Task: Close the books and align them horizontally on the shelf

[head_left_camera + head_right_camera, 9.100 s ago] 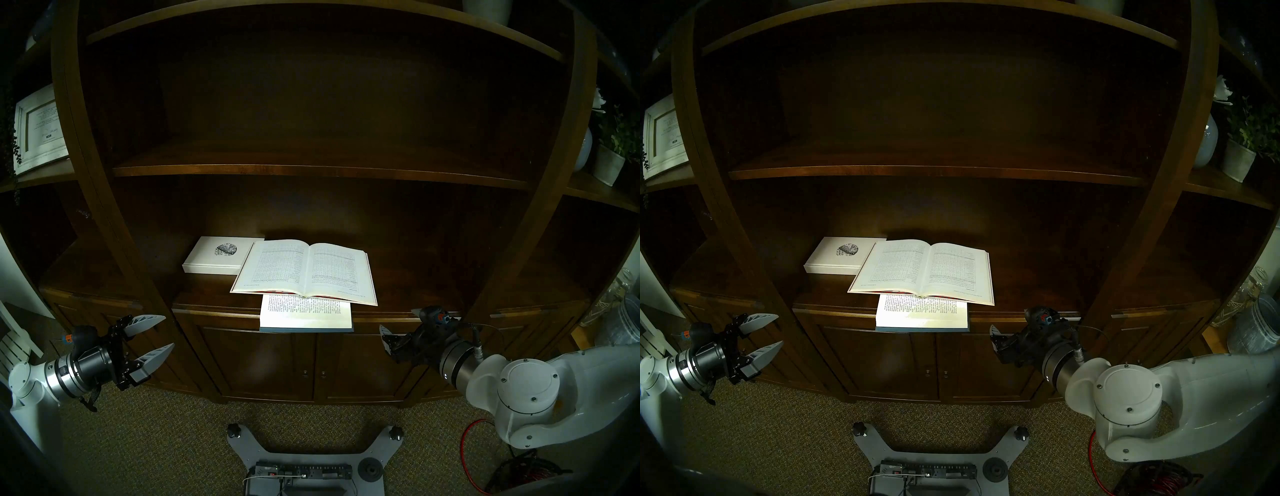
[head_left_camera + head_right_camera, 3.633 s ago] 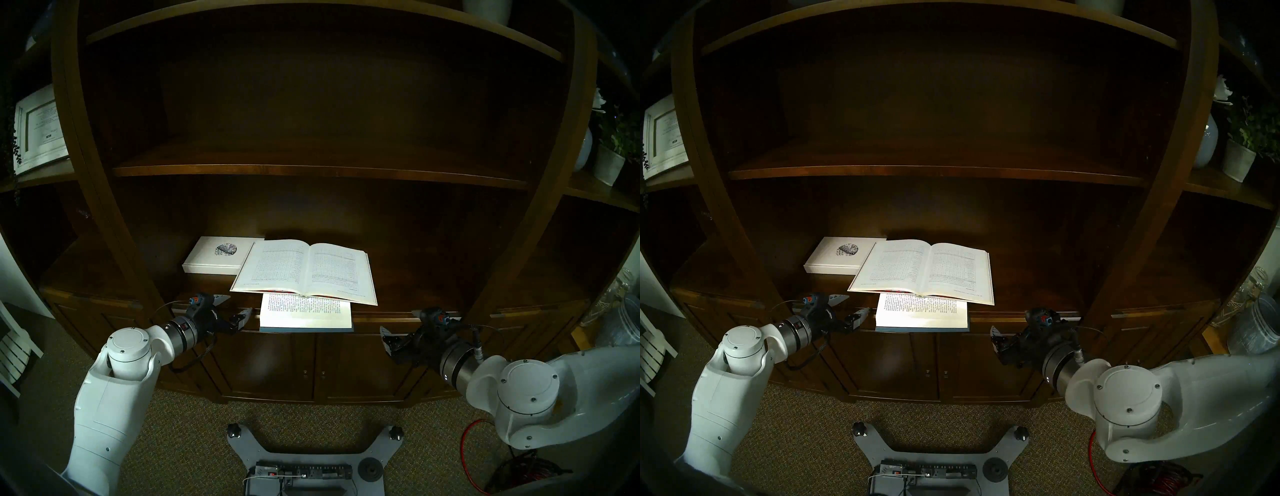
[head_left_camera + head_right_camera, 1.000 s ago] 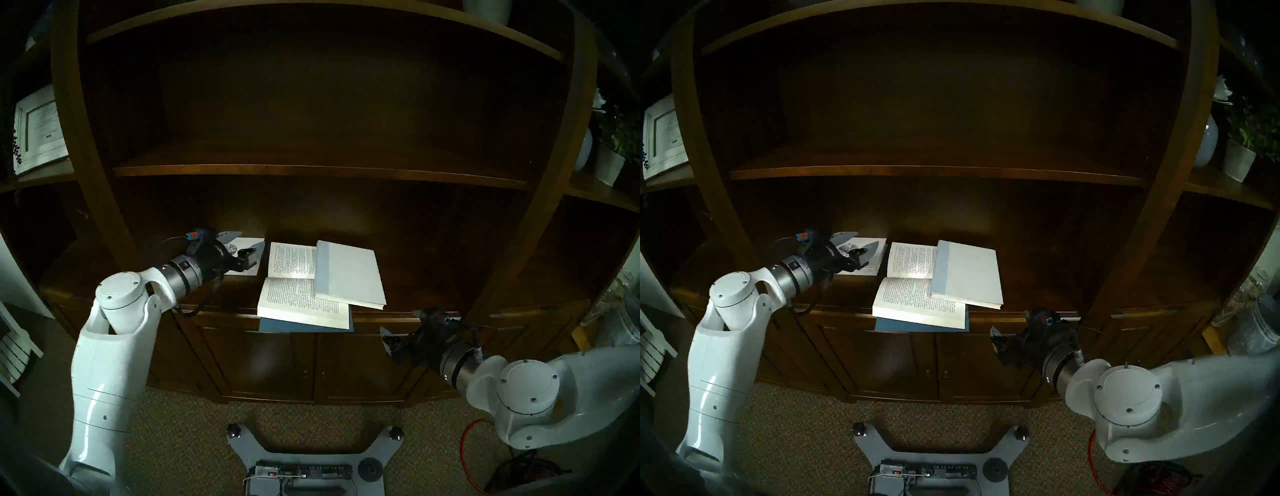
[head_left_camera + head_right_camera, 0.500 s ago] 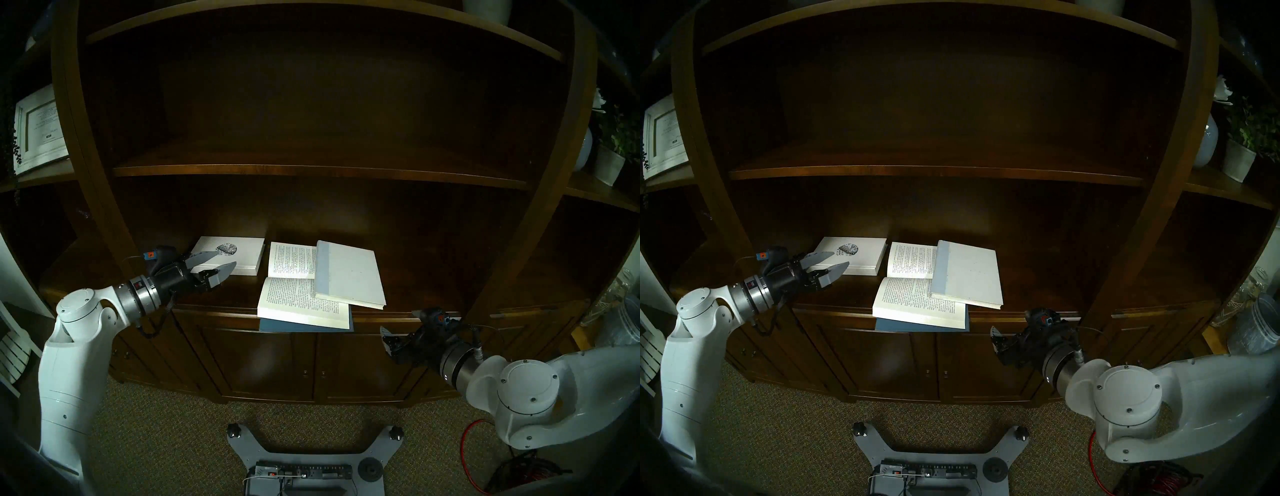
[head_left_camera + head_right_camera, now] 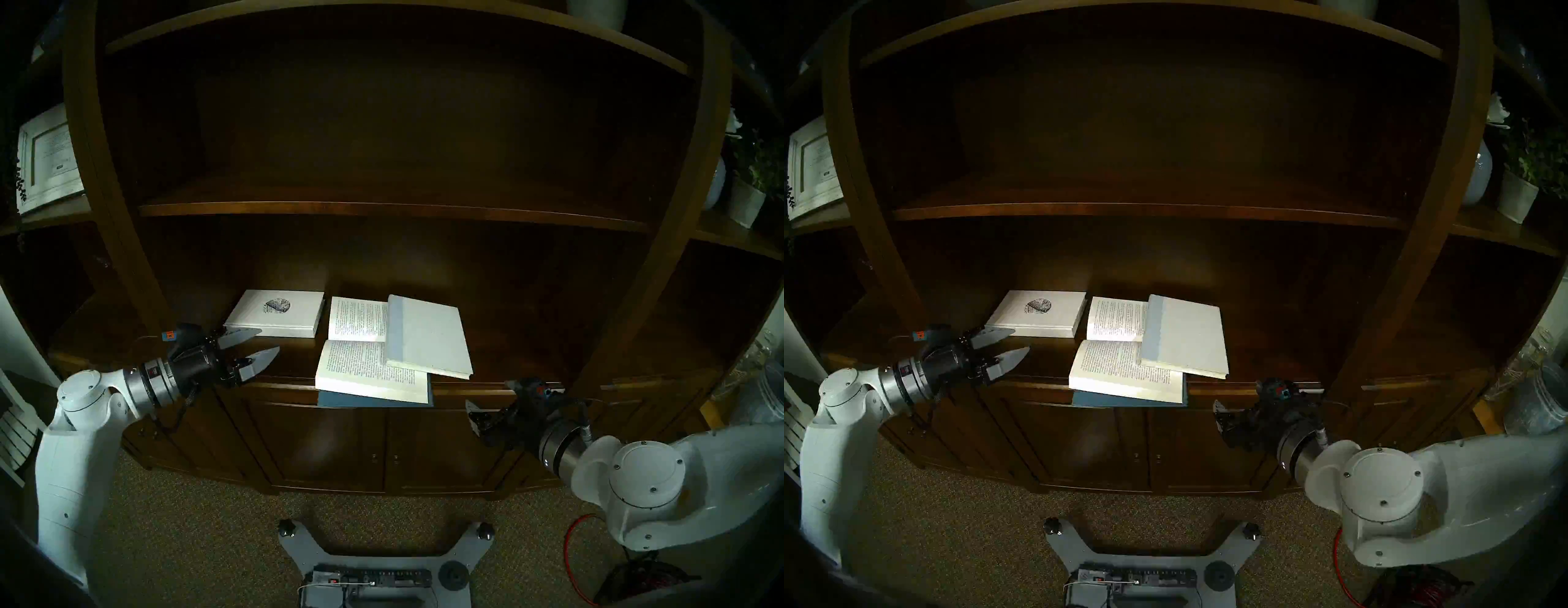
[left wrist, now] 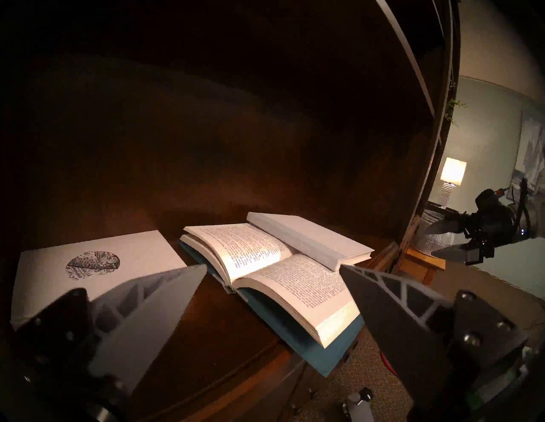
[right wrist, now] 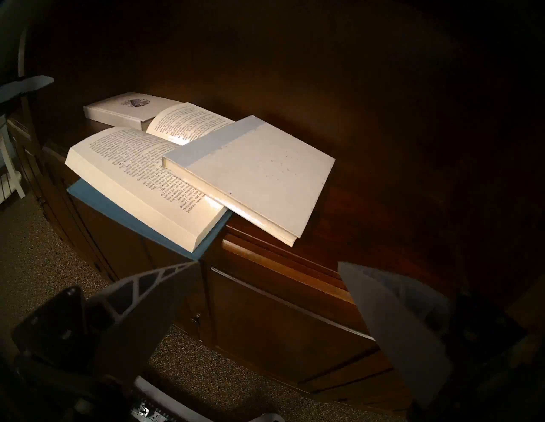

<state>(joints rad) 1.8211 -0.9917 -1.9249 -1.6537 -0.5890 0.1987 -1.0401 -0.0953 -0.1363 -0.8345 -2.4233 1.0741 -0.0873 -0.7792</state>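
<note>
The white hardback [image 5: 428, 335] with its pale blue spine strip lies closed, askew on the right side of the blue-covered book [image 5: 365, 365]. That book lies open, its blue cover overhanging the front edge of the shelf [image 5: 522, 348]. Both books show in the left wrist view [image 6: 309, 238] [image 6: 265, 265] and the right wrist view [image 7: 253, 174] [image 7: 141, 165]. My left gripper [image 5: 268, 339] is open and empty, left of the open book and apart from it. My right gripper [image 5: 471, 418] is open and empty, below the shelf edge, right of the books.
A white closed box-like book [image 5: 278, 312] with a round black drawing lies at the back left of the shelf. Panelled cabinet doors [image 5: 331, 446] are below and a thin shelf board [image 5: 382, 210] above. My base [image 5: 382, 564] and a red cable [image 5: 572, 547] are on the carpet.
The white hardback, open 3.6 s ago, now lies closed on the open blue book. In the last second my left gripper drew back left and forward. The right arm has not moved.
</note>
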